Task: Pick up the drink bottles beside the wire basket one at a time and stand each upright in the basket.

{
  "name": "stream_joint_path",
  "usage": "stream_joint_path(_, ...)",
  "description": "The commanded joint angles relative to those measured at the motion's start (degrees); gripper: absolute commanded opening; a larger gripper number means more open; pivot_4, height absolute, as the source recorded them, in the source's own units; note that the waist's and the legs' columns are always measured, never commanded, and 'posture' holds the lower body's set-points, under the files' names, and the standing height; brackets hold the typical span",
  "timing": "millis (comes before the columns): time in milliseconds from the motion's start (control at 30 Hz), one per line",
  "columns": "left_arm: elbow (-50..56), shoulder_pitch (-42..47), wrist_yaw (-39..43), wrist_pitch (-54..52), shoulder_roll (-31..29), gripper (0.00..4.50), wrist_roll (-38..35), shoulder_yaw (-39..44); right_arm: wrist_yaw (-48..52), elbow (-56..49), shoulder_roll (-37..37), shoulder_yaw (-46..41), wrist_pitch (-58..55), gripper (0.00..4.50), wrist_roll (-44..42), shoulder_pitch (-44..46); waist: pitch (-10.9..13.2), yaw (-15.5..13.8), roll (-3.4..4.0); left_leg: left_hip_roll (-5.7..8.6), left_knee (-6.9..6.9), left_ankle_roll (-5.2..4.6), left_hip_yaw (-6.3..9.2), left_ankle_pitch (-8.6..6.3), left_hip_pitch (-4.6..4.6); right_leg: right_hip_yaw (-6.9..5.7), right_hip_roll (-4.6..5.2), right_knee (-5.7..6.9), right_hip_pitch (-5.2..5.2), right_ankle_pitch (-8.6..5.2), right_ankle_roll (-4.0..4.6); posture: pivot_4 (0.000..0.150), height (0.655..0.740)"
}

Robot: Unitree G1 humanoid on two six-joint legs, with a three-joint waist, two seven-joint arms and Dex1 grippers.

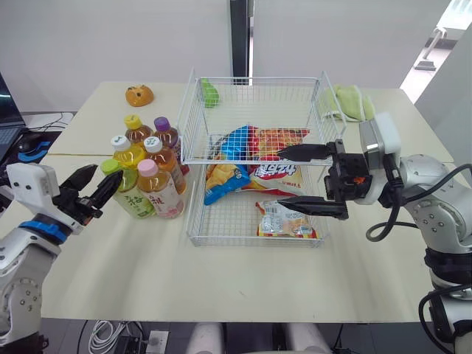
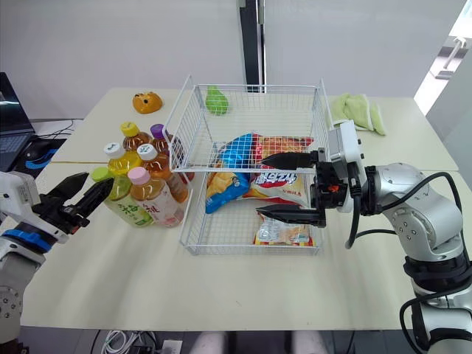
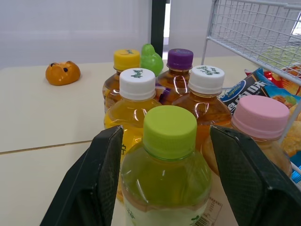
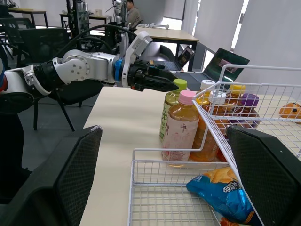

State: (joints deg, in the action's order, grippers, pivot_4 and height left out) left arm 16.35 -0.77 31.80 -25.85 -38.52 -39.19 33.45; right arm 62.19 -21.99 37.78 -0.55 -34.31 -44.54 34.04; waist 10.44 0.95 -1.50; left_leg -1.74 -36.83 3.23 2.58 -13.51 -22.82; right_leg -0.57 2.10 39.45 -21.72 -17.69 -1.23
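Here, none of the job is showing as done yet: six bottles point(image 1: 147, 169) are standing in a tight cluster on the tabletop point(image 1: 221, 280), just beside the left wall of the basket point(image 1: 221, 160) and toward the left edge, and none is sitting inside it. The left gripper point(image 1: 108, 175) is hovering at the near side of the cluster. Its fingers point(image 3: 94, 188) are spreading wide to either side of the green-capped bottle point(image 1: 131, 195) and gripping nothing, with a gap showing on each side in the wrist view. The right gripper point(image 1: 280, 178) is hanging over the basket's right half, its fingers point(image 1: 310, 153) gaping far apart and empty. On this evidence all six bottles are waiting to be moved, and the green-capped one is looking the likely first. Snack bags point(image 1: 258, 169) are lying across the basket floor, possibly leaving little level room for upright bottles. The pale tabletop is also carrying an orange toy point(image 1: 139, 95) near its far left corner and a green cloth point(image 1: 346, 102) near its far right corner. White walls point(image 1: 110, 37) and a dark pillar point(image 1: 240, 37) are standing behind, and a laptop point(image 1: 6, 110) is sitting beyond the left edge.
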Motion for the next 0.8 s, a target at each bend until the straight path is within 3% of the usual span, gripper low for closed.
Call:
stream_joint_path(33, -0.42, 1.34, 1.00, 1.56, -0.89, 2.99, 1.14, -0.33, -0.54, -2.08, 0.76, -1.92, 0.04, 4.50, -1.14, 0.08, 0.00, 0.00, 0.00, 0.00, 0.00, 0.00, 0.01, 0.00, 0.00, 0.00, 0.00, 0.00, 0.00, 0.00, 0.00, 0.150, 0.7400)
stream_joint_path(733, -5.12, 6.60, 2.55, 3.41, -0.79, 2.99, 4.76, -3.37, -2.68, -4.33, 1.67, -2.59, -0.83, 4.50, -2.45, -1.10, 0.01, 0.01, -0.01, 0.00, 0.01, 0.01, 0.03, 0.00, -0.03, -0.01, 0.01, -0.03, 0.00, 0.00, -0.01, 0.150, 0.7400)
stream_joint_path(800, -5.29, 6.81, 2.75, 3.44, -0.75, 2.63, 4.79, -3.46, -2.75, -4.30, 1.62, -2.51, -0.81, 4.50, -2.46, -1.08, 0.01, 0.01, -0.01, 0.00, 0.01, 0.00, 0.03, 0.00, -0.04, -0.01, 0.01, -0.03, 0.00, 0.00, -0.01, 0.150, 0.7400)
